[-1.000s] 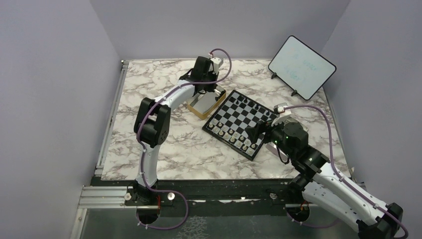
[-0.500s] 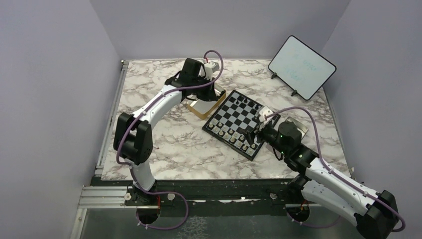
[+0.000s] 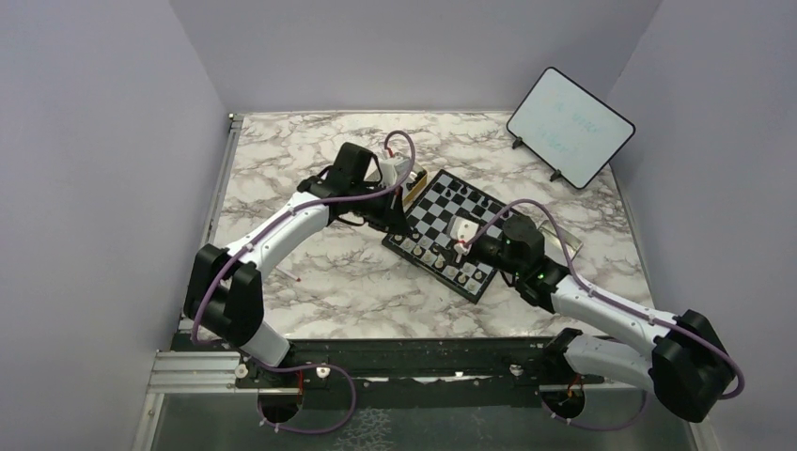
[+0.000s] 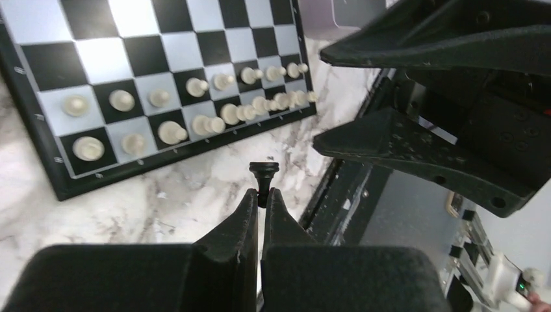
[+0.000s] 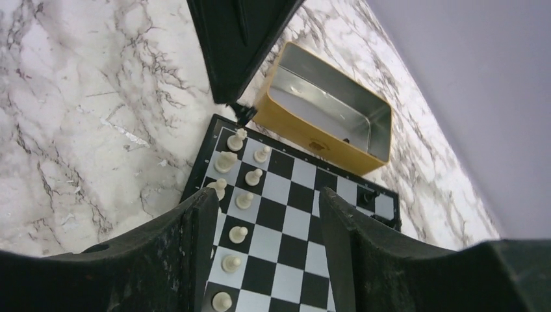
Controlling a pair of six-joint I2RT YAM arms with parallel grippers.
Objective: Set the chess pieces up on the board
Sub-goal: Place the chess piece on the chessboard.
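Note:
The board (image 3: 450, 214) lies mid-table with its corners pointing along the table. Pale chess pieces (image 4: 195, 110) fill the two rows on its near side. A few black ones (image 3: 465, 193) stand at its far edge. My left gripper (image 4: 261, 194) is shut on a small black chess piece (image 4: 263, 175). It hangs over the marble just off the board's left corner (image 3: 402, 228). The right wrist view shows that same piece (image 5: 245, 115) beside the corner. My right gripper (image 5: 266, 208) hovers open over the board (image 5: 292, 221), nothing between its fingers (image 5: 198, 227).
A gold tin (image 5: 325, 117) stands open just beyond the board's left corner, partly hidden by the left arm in the top view. A white tablet (image 3: 569, 127) leans at the back right. The two grippers are close together over the board's left corner.
The left arm has swung from above the tin down to the board's left corner, still shut. The right arm has reached left across the board and its jaws have narrowed.

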